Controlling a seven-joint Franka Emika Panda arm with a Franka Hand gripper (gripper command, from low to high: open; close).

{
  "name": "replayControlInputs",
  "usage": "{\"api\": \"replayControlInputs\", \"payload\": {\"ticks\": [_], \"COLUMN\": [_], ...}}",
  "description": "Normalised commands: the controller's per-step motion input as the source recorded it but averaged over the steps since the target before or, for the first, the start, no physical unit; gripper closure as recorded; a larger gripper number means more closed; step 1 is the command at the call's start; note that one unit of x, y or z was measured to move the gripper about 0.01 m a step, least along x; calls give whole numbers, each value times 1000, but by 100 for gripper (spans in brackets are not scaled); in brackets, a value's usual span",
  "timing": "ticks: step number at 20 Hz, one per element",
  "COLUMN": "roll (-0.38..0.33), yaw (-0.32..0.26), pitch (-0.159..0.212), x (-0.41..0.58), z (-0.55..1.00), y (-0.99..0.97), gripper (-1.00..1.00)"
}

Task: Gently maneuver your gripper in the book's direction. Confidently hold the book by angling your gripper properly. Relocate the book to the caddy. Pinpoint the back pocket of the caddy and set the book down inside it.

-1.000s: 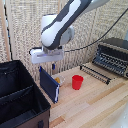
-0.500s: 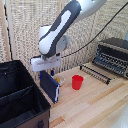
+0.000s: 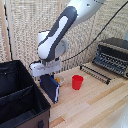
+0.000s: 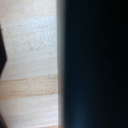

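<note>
Exterior view, claw (image 3: 48, 75) open around book (image 3: 50, 86)

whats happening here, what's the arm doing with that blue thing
A white robot arm's gripper is open around the top of a dark blue book, which stands roughly upright on the wooden table. The black caddy sits just toward the exterior view's left, and the book is not in it yet. A red cup stands just beyond the book, and a toaster oven sits at the far right.
</note>
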Motion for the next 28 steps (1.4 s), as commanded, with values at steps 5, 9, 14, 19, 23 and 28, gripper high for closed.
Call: {"api": "replayControlInputs", "payload": {"ticks": [5, 9, 14, 19, 23, 28], "roll": [-41, -59, -45, 1, 0, -20], "yaw": [60, 28, -123, -213, -140, -27], "pitch": [10, -22, -108, -47, 1, 64], "x": [50, 26, 0, 0, -26, -85], "z": [0, 9, 305, 961, 988, 932], "y": [38, 87, 291, 278, 301, 382], "gripper": [100, 100, 100, 100, 100, 100]}}
